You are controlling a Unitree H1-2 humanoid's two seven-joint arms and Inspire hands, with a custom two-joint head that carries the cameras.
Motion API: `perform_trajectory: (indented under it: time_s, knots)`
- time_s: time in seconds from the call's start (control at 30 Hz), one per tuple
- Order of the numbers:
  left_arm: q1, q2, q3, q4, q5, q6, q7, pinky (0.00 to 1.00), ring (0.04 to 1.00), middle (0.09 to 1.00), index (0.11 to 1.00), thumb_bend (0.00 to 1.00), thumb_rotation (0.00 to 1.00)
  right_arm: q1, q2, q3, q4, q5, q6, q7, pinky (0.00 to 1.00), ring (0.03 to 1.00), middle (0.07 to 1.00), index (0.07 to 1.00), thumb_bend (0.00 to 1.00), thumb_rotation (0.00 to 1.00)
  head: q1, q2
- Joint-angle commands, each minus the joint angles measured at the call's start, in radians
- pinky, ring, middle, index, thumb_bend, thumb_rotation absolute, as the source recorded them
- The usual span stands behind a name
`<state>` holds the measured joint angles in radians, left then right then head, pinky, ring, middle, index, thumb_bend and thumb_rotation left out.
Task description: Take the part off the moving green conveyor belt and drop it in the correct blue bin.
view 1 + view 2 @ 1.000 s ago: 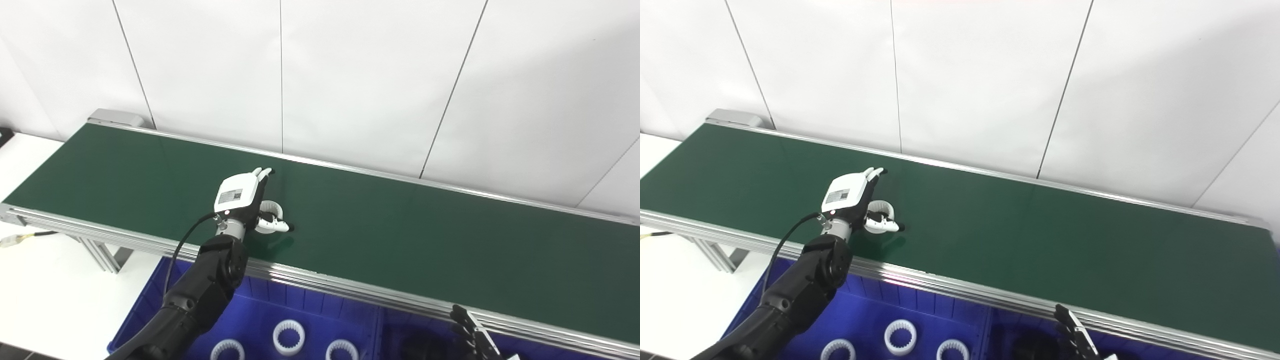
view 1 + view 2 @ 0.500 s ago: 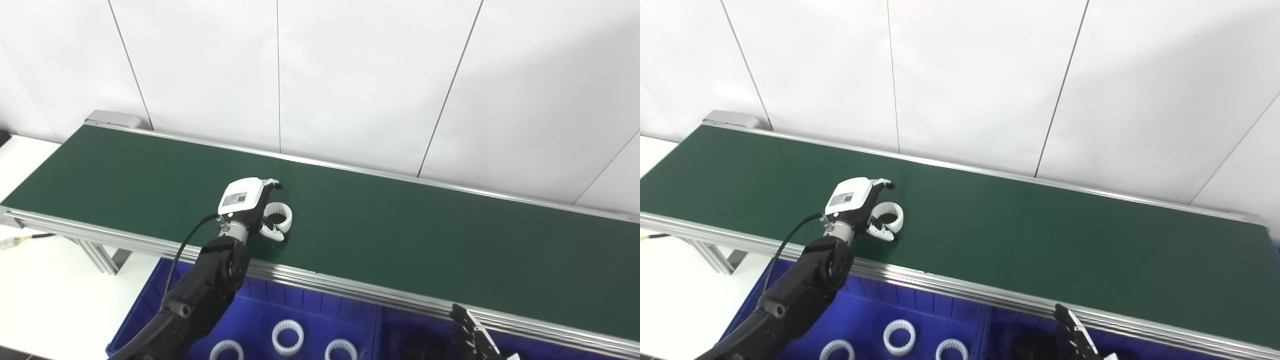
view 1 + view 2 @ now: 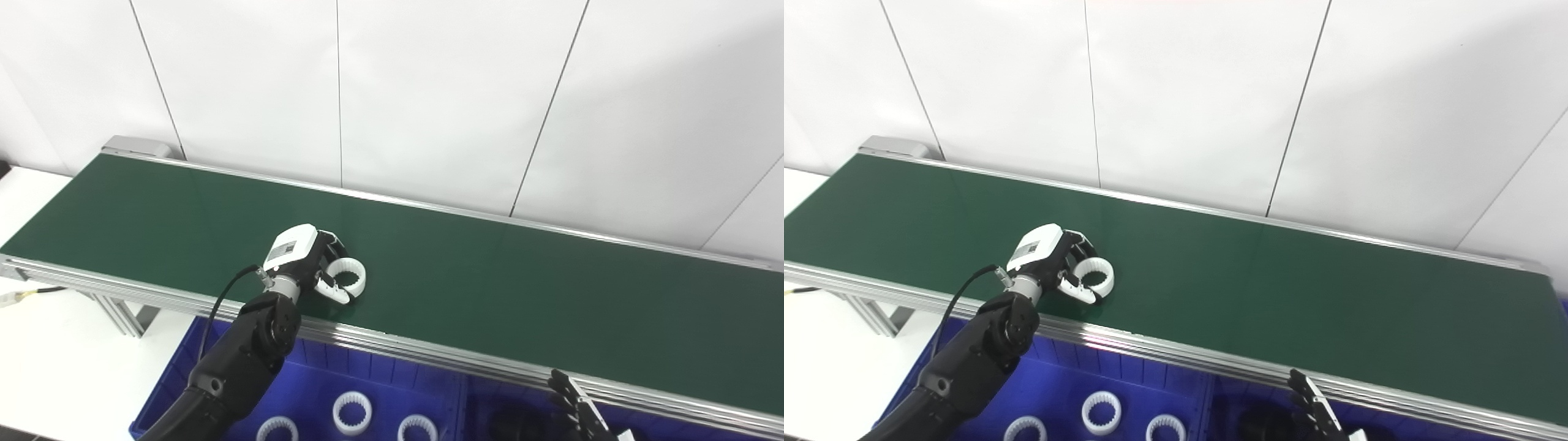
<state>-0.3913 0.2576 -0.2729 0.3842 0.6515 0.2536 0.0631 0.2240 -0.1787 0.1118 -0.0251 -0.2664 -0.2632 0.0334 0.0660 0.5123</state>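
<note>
The white toothed plastic ring (image 3: 346,277) lay on the dark green conveyor belt (image 3: 490,288), near its front rail, with the left hand (image 3: 306,260) wrapped round its near side, fingers curled over the far rim and thumb under the front edge. The hand appeared to be grasping the ring, though whether the ring had left the belt could not be told. So the pick seemed just made or nearly so; lifting it clear, carrying it over the aluminium rail (image 3: 429,352) and dropping it were all left to do.

Below the rail stood the blue plastic bin (image 3: 373,383), already holding three similar white toothed rings (image 3: 353,412), which suggested it was the correct one for this part. A neighbouring compartment to the right held something dark, too dim to identify.

The right hand (image 3: 576,407) showed only at the bottom edge, fingers spread and holding nothing.

A small printed label (image 3: 281,250) sat on the back of the left hand; its writing was too small to read.
</note>
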Motion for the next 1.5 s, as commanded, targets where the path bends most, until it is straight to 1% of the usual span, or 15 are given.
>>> perform_trajectory:
  time_s: [0.0, 0.07, 0.1, 0.17, 0.23, 0.27, 0.37, 0.53, 0.7, 0.87, 1.07, 1.2, 1.3, 1.33, 1.47]
  knots:
    - [-0.031, 0.017, 0.008, -0.012, -0.009, -0.031, 0.011, 0.20, 0.295, 0.401, 0.512, 0.51, 0.00, -0.009, 0.002, -0.006, -0.022, 0.006, -0.047, -0.014, 0.75, 0.843, 0.886, 0.910, 0.69, 0.37, 0.002, 0.001]
    - [-0.028, 0.017, 0.011, -0.010, -0.014, -0.038, 0.019, 0.19, 0.281, 0.396, 0.511, 0.51, 0.00, -0.009, 0.003, -0.006, -0.020, 0.005, -0.049, -0.015, 0.75, 0.842, 0.886, 0.911, 0.69, 0.38, 0.001, 0.002]
    - [-0.027, 0.016, 0.012, -0.011, -0.014, -0.041, 0.024, 0.19, 0.272, 0.442, 0.496, 0.51, 0.00, -0.009, 0.003, -0.005, -0.020, 0.005, -0.049, -0.016, 0.75, 0.841, 0.885, 0.910, 0.69, 0.39, 0.000, 0.002]
    - [-0.021, 0.015, 0.019, -0.015, -0.017, -0.058, 0.043, 0.19, 0.276, 0.405, 0.506, 0.51, 0.00, -0.008, 0.003, -0.005, -0.024, 0.004, -0.044, -0.014, 0.75, 0.839, 0.885, 0.910, 0.70, 0.39, -0.001, 0.004]
    - [-0.006, 0.012, 0.034, -0.039, -0.027, -0.082, 0.070, 0.18, 0.264, 0.459, 0.489, 0.51, 0.00, -0.006, 0.003, -0.004, -0.032, 0.004, -0.037, -0.012, 0.75, 0.845, 0.887, 0.914, 0.69, 0.39, -0.004, 0.006]
    - [0.002, 0.011, 0.041, -0.053, -0.031, -0.091, 0.080, 0.19, 0.270, 0.415, 0.501, 0.51, 0.00, -0.004, 0.004, -0.004, -0.034, 0.004, -0.034, -0.011, 0.76, 0.848, 0.889, 0.914, 0.70, 0.39, -0.004, 0.006]
    - [0.048, 0.005, 0.070, -0.147, -0.044, -0.123, 0.112, 0.20, 0.276, 0.401, 0.509, 0.50, 0.00, -0.002, 0.003, -0.003, -0.038, 0.006, -0.040, -0.011, 0.76, 0.849, 0.889, 0.912, 0.69, 0.39, -0.008, 0.014]
    - [0.135, -0.024, 0.120, -0.322, -0.081, -0.126, 0.107, 0.21, 0.279, 0.402, 0.510, 0.50, 0.00, 0.004, 0.005, -0.004, -0.052, 0.010, -0.034, -0.008, 0.77, 0.850, 0.888, 0.909, 0.70, 0.40, -0.014, 0.024]
    - [0.238, -0.048, 0.133, -0.469, -0.096, -0.162, 0.099, 0.20, 0.273, 0.404, 0.504, 0.51, 0.00, 0.007, 0.004, -0.005, -0.056, 0.008, -0.035, -0.009, 0.76, 0.847, 0.887, 0.909, 0.70, 0.40, -0.023, 0.037]
    - [0.323, -0.047, 0.121, -0.550, -0.115, -0.199, 0.066, 0.23, 0.299, 0.421, 0.500, 0.51, 0.00, 0.008, 0.005, -0.004, -0.066, 0.003, -0.023, -0.007, 0.76, 0.848, 0.886, 0.907, 0.70, 0.40, -0.029, 0.048]
    - [0.402, -0.033, 0.099, -0.572, -0.112, -0.249, 0.034, 0.24, 0.310, 0.430, 0.497, 0.51, 0.00, 0.008, -0.001, -0.002, -0.091, 0.000, -0.002, 0.005, 0.76, 0.852, 0.895, 0.915, 0.69, 0.42, -0.035, 0.087]
    - [0.440, -0.007, 0.063, -0.516, -0.095, -0.286, 0.003, 0.30, 0.367, 0.454, 0.504, 0.51, 0.00, 0.002, 0.002, -0.007, -0.114, 0.009, 0.034, 0.016, 0.77, 0.856, 0.896, 0.918, 0.72, 0.44, -0.058, 0.150]
    - [0.454, 0.001, 0.048, -0.492, -0.081, -0.269, -0.027, 0.33, 0.391, 0.461, 0.502, 0.51, 0.00, -0.005, 0.003, -0.008, -0.123, 0.014, 0.045, 0.023, 0.77, 0.854, 0.896, 0.914, 0.74, 0.47, -0.070, 0.176]
    - [0.454, 0.009, 0.041, -0.483, -0.070, -0.271, -0.035, 0.33, 0.397, 0.463, 0.500, 0.51, 0.00, -0.008, 0.004, -0.009, -0.124, 0.013, 0.049, 0.024, 0.77, 0.853, 0.895, 0.913, 0.75, 0.48, -0.070, 0.194]
    - [0.443, 0.035, 0.014, -0.448, -0.026, -0.317, -0.027, 0.38, 0.435, 0.483, 0.489, 0.51, 0.00, -0.014, 0.006, -0.009, -0.135, 0.007, 0.066, 0.026, 0.75, 0.841, 0.888, 0.910, 0.79, 0.54, -0.066, 0.215]
